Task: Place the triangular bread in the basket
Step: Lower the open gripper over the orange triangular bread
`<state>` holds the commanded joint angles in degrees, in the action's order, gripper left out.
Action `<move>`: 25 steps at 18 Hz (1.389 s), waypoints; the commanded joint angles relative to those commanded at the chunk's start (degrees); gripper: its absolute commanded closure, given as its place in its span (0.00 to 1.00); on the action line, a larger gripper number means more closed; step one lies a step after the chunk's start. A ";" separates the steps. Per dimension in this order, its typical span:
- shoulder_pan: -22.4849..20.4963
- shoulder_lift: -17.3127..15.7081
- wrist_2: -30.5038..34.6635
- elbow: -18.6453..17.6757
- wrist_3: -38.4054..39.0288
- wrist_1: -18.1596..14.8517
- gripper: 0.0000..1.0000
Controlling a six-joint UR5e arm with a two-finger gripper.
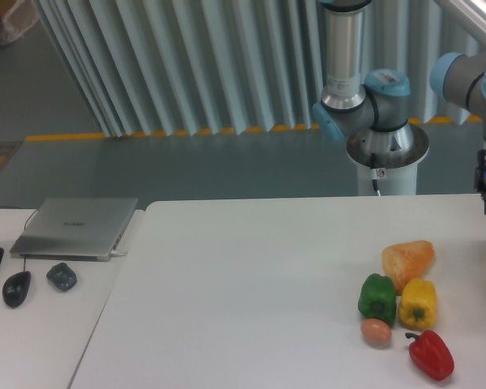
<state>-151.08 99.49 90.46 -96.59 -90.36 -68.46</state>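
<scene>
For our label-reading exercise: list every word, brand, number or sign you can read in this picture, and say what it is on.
Laptop: a small mark on the lid, too blurred to read.
Robot base: a small red-and-white sticker, too small to read.
Floor sign at the left edge: a brownish patch, no legible text.
Nothing readable on the bread, peppers or table.

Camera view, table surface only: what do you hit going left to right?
Mouse → small dark object → laptop → green pepper → triangular bread → red pepper.
</scene>
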 joint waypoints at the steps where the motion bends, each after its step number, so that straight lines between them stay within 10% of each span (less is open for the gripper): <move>1: 0.00 -0.35 -2.63 -0.35 1.66 0.00 0.00; 9: 6.05 -0.97 -3.63 -3.77 15.45 -0.27 0.00; 25: 10.89 3.16 -0.73 -5.71 15.82 -0.44 0.00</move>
<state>-140.19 102.66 89.73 -102.30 -74.53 -68.91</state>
